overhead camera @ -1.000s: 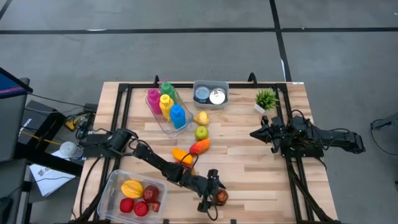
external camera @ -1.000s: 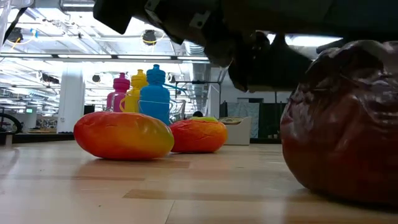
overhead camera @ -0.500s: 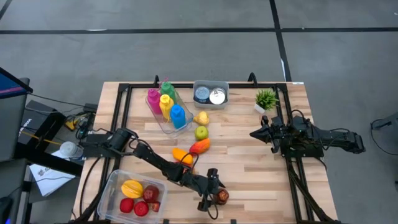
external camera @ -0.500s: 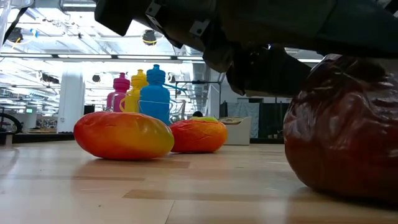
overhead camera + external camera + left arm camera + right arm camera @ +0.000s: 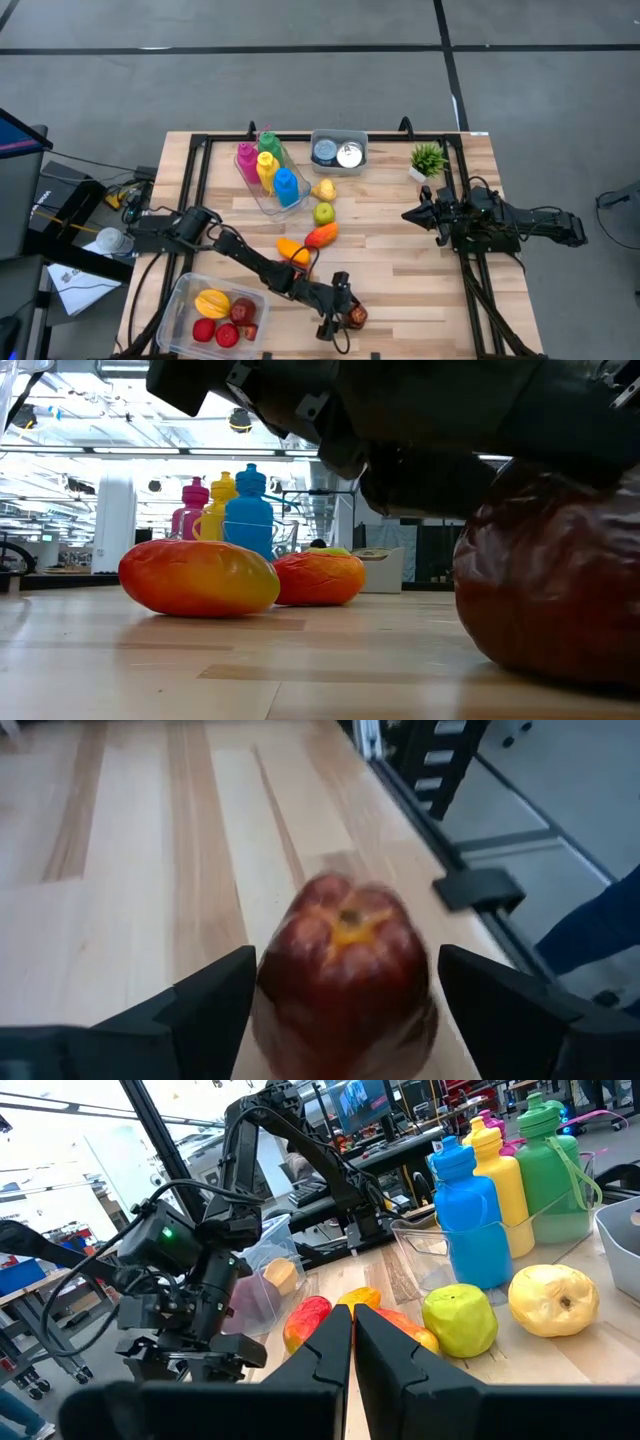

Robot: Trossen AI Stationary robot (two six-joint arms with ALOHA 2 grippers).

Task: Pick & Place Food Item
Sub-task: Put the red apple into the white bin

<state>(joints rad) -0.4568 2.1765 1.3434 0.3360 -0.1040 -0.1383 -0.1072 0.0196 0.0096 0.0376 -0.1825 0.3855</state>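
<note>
A dark red, wrinkled fruit (image 5: 356, 317) sits on the wooden table near its front edge; it fills the right of the low view (image 5: 545, 580). My left gripper (image 5: 347, 1010) reaches over it, open, with one finger (image 5: 215, 1000) on each side of the fruit (image 5: 345, 970). A clear tub (image 5: 180, 300) at the near left holds a yellow-orange fruit (image 5: 211, 302) and several red ones. My right gripper (image 5: 408, 214) waits shut at the right side of the table, level and away from the food. My left gripper comes at the fruit slanting down from the table's left, its fingers standing close against the fruit's two sides (image 5: 270, 990). I cannot tell whether they touch it. The fruit rests on the table, stem end up.
Two orange-red fruits (image 5: 293, 250) (image 5: 321, 235), a green apple (image 5: 323, 212) and a yellow pear (image 5: 323, 190) lie mid-table. Behind them stand coloured bottles (image 5: 268, 170) in a clear tray, a tub of cans (image 5: 338, 152) and a small plant (image 5: 428, 160).
In the low view my left gripper's dark body has come lower over the top of the dark red fruit. The fruit stays where it was on the table.
</note>
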